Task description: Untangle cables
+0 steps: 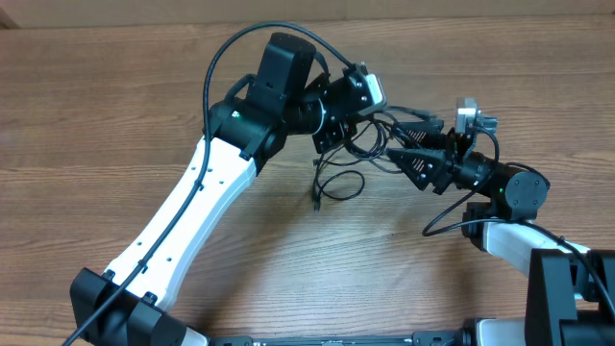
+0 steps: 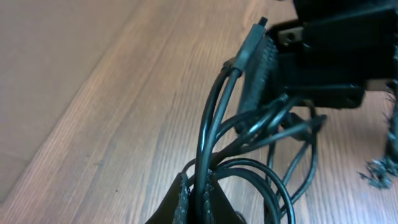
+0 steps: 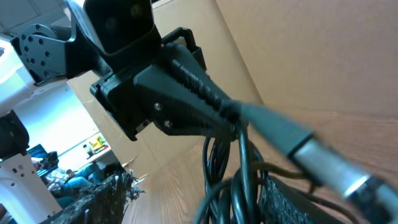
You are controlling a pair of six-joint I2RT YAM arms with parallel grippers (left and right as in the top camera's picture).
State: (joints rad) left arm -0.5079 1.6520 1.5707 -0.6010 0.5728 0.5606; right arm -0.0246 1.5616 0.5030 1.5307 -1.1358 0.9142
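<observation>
Two claws and one bundle, listed as they show on my screens.

Cables (image 1: 370,144): thin black cords, bunched in loops between the two claws, right of centre and toward the far side of the worktop (image 1: 115,115). Most of the bunch is lifted. One loop and a single strand drop toward the near side, the strand finishing in a loose end (image 1: 316,204) down at the wood. I cannot tell whether it touches.

Left claw (image 1: 338,133): reaches in from the near left corner on a white arm (image 1: 183,211). Its jaws are together, clamped on the cords. In its own wrist view the two fingers (image 2: 180,202) pinch a strand at the bottom edge, and several more cords curve up and away from them.

Right claw (image 1: 402,154): comes in from the right, pointing left into the bunch, just beside the left claw. Its jaws are apart. In its wrist view the ribbed pads (image 3: 99,199) sit at either side of the bottom edge with loops of cord passing between them. I cannot tell whether either pad presses on a cord.

Long plug (image 3: 323,158): a grey body with a silver tip, on the cord that the left claw grips, running out toward the right wrist camera. In the left wrist view it lies along a ribbed finger of the right claw.

Thick black lead (image 1: 207,86): arches over the left arm and is part of the rig.
</observation>
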